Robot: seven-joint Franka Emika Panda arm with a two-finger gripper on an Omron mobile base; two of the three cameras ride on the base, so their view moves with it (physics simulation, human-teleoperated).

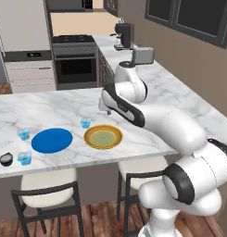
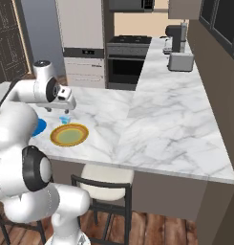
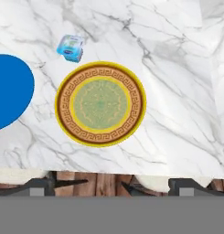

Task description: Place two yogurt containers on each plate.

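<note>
Since both plates lie bare and all four cups sit on the marble counter (image 1: 147, 92), the task looks to be at its very start: the arm is poised high above the yellow-rimmed plate (image 1: 103, 137), seemingly choosing a first cup. The gripper (image 2: 67, 100) hangs over that plate; whether its jaws are spread or closed I cannot tell, as the fingers are too small and partly hidden, though nothing appears to be held.

Taking that plate as landmark: one pale blue cup (image 3: 70, 48) stands just beside its far-left edge, apart from the rim. The blue plate (image 1: 52, 140) lies near on its left. Two more blue cups (image 1: 24, 134) (image 1: 25, 158) stand beyond the blue plate, with the dark cup (image 1: 6, 159) farthest out.

The next move probably calls for lowering onto the nearest cup and pinching its sides squarely.

The yellow-rimmed plate is round and shallow, with a patterned brown-gold band around a pale green centre. The blue plate is flat and plain. The cups look translucent, squat and light, easily tipped.
</note>
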